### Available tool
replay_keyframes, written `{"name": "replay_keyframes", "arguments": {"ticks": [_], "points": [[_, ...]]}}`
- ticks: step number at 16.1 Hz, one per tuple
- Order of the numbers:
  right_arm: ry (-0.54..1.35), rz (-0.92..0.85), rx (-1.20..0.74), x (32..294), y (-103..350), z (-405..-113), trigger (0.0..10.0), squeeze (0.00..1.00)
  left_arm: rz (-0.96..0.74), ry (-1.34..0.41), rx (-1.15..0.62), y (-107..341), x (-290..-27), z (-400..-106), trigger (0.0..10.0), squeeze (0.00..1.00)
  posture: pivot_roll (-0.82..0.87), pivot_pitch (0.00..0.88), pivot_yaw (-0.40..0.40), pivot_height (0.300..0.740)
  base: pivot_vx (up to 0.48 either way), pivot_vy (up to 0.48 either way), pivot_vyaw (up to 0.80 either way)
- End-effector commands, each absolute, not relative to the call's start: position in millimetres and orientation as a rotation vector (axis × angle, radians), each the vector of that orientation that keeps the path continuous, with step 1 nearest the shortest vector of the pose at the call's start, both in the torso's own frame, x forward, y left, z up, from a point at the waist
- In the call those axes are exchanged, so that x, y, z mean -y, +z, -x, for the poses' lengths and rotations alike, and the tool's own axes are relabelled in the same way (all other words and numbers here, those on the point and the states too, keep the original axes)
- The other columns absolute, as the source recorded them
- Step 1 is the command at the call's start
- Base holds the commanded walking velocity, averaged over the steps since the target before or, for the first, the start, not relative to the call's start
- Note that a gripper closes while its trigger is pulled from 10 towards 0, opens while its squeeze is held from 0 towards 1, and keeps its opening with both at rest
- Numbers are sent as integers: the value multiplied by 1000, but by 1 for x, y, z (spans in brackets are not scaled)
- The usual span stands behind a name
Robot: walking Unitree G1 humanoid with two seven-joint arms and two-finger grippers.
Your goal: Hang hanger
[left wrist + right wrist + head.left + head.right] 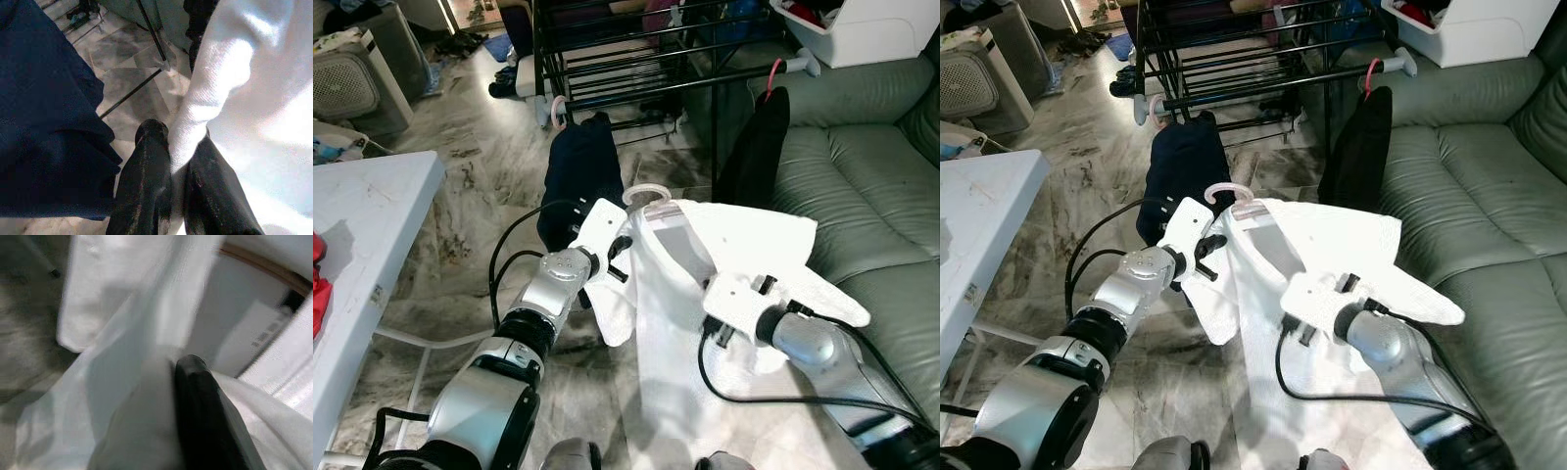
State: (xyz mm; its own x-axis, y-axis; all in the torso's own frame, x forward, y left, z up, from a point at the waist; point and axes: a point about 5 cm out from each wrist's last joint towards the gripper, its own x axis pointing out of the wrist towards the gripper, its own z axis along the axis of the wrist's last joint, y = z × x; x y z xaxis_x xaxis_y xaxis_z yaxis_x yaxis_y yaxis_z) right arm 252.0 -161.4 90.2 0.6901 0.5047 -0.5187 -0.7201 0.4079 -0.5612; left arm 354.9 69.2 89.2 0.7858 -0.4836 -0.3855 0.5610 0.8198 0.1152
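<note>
Left gripper (171, 171) clamped on white shirt (744, 245); right gripper (195, 382) fingers indiscernible. Both arms spread shirt below drying rack (636, 69), pink hanger hook (646, 192) upward for rail.

Ahead of the claws we see a dark navy garment (579, 176) and a black garment (759, 147); right lies a grey-green sofa (871, 186), left a white table (362, 225).

The drying rack (636, 59) stands ahead on the floor. Two garments hang from its front rail, one (579, 176) at its left and one (759, 147) at its right. The sofa (862, 196) lies right of the rack, the table (362, 225) left. Before the rack, a shirt (705, 294) on a hanger (646, 193) is held up between both arms.
</note>
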Motion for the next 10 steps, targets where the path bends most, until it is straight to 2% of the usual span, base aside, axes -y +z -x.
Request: {"name": "replay_keyframes", "arguments": {"ticks": [1,3,5,7,8,9,10], "points": [[995,805,-342,141,72,-228,10000,1000,-138,-539,-217,128,-66,-372,10000,0,-63,14,109,740,0,0,0],[1060,808,-361,143,69,-219,10000,1000,-137,-546,-194,131,-67,-374,10000,0,-63,14,109,740,0,0,0],[963,843,-273,148,76,-230,10000,1000,-151,-564,-145,137,-67,-375,10000,0,-63,14,109,740,0,0,0],[611,894,-172,169,89,-258,10000,1000,-251,-571,-83,139,-70,-375,10000,0,-67,10,110,740,0,0,0],[462,889,-171,182,91,-264,10000,1000,-245,-565,-68,140,-70,-375,10000,0,-67,10,110,740,0,0,0],[336,825,-171,192,91,-267,10000,1000,-214,-551,-52,142,-70,-375,10000,0,-74,14,113,740,0,0,0],[152,651,-167,204,92,-269,10000,1000,-203,-511,-17,145,-71,-376,10000,0,-74,14,113,740,0,0,0]]}}
